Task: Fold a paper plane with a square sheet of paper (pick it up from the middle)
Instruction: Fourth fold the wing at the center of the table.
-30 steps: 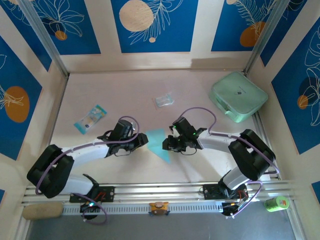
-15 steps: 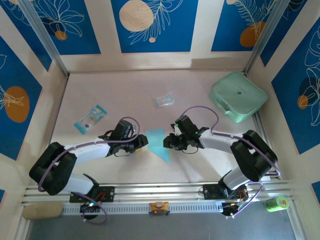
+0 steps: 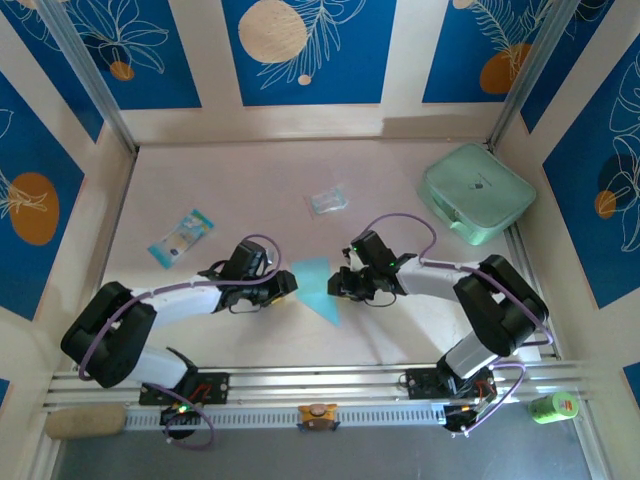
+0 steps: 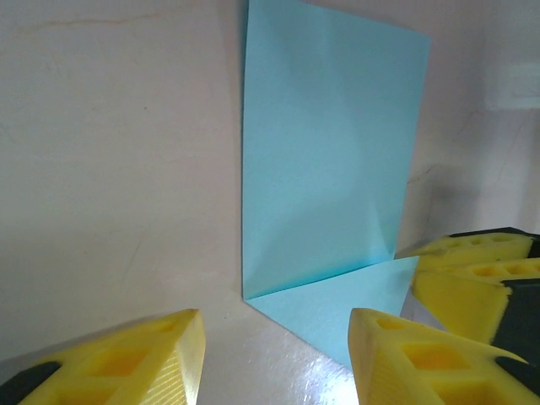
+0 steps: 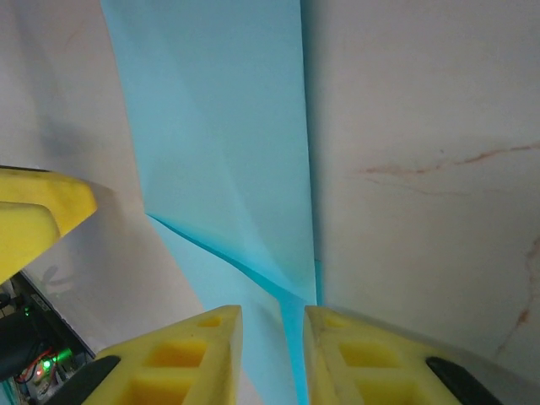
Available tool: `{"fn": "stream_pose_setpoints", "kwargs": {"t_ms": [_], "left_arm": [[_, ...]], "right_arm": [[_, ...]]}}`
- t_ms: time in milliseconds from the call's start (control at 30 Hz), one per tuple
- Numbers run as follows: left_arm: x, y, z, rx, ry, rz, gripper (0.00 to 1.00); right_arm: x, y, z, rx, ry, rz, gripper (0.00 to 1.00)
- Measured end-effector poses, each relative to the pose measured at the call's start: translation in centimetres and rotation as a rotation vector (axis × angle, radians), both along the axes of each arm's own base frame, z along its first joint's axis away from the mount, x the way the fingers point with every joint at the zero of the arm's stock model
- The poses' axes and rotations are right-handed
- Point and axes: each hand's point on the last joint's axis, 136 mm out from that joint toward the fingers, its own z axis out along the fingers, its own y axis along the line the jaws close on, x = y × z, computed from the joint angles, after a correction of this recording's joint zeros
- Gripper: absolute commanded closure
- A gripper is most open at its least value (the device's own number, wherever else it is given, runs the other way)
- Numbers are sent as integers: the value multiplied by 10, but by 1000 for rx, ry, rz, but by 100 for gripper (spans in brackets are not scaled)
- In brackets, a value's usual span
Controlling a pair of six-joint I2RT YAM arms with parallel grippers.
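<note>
The square sheet of paper [image 3: 314,283] lies partly folded on the table between both grippers, light blue, with a pointed corner toward the near edge. In the left wrist view the sheet [image 4: 329,152] has a creased flap at its near end. My left gripper [image 3: 287,285] [image 4: 274,359] is open at the sheet's left edge, its right finger by the flap's edge. My right gripper [image 3: 336,285] [image 5: 272,354] is at the sheet's right edge, jaws only narrowly apart, with a raised fold of the sheet [image 5: 228,143] running into the gap. No finished paper plane shape is visible.
A mint-green case [image 3: 477,192] sits at the back right. A clear crumpled wrapper [image 3: 327,201] lies behind the sheet and a blue-and-white packet [image 3: 181,237] to the left. Patterned walls enclose the table; a metal rail [image 3: 320,380] runs along the near edge.
The right gripper has shifted slightly toward the sheet's right edge and its jaws have narrowed. The left gripper has crept slightly toward the sheet's left edge, still open.
</note>
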Motion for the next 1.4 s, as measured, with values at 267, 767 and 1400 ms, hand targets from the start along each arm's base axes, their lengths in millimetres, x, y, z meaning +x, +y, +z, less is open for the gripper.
{"fn": "stream_pose_setpoints", "kwargs": {"t_ms": [267, 767, 1400], "left_arm": [[2, -3, 1, -8, 7, -6, 52], [25, -17, 10, -67, 24, -23, 45], [32, -29, -3, -118, 68, -13, 87]], "right_arm": [[3, 0, 4, 21, -9, 6, 97], [4, -4, 25, 156, -46, 13, 98], [4, -6, 25, 173, -50, 11, 82]]}}
